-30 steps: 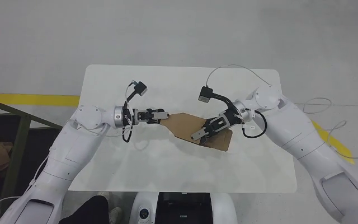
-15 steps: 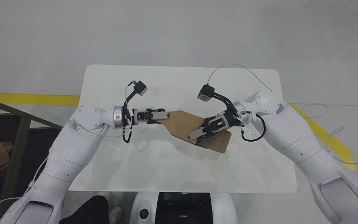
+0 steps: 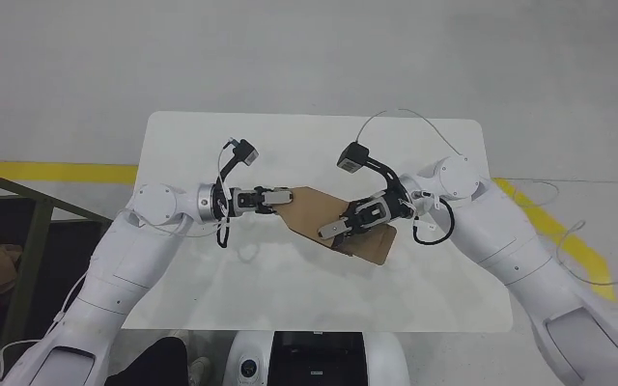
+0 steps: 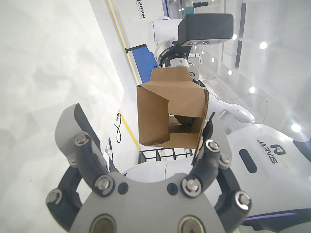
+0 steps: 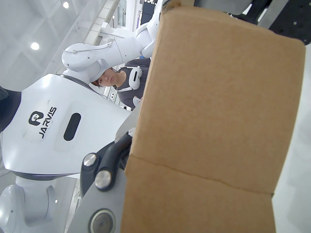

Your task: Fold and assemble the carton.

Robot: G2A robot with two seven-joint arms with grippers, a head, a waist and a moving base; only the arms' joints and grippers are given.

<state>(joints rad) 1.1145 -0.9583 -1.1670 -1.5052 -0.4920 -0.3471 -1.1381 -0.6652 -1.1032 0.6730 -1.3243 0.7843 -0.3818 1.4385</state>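
- The brown corrugated cardboard carton (image 3: pixel 314 207) (image 4: pixel 150 112) (image 5: pixel 218 98) is opened into a square tube with loose end flaps. It sits over the middle of the white table (image 3: pixel 193 145), between the two arms.
- The left gripper (image 3: pixel 280 198) (image 4: pixel 144 115) is released, its jaws spread wide at the carton's near open end. One fingertip (image 4: pixel 213 132) touches the raw edge of the carton's side wall, and the other stands well apart from the cardboard.
- The right gripper (image 3: pixel 333 230) grasps the carton at the opposite end. One metal finger (image 5: pixel 107 170) lies flat along the outside of a panel, and the left wrist view shows a dark part inside the tube.
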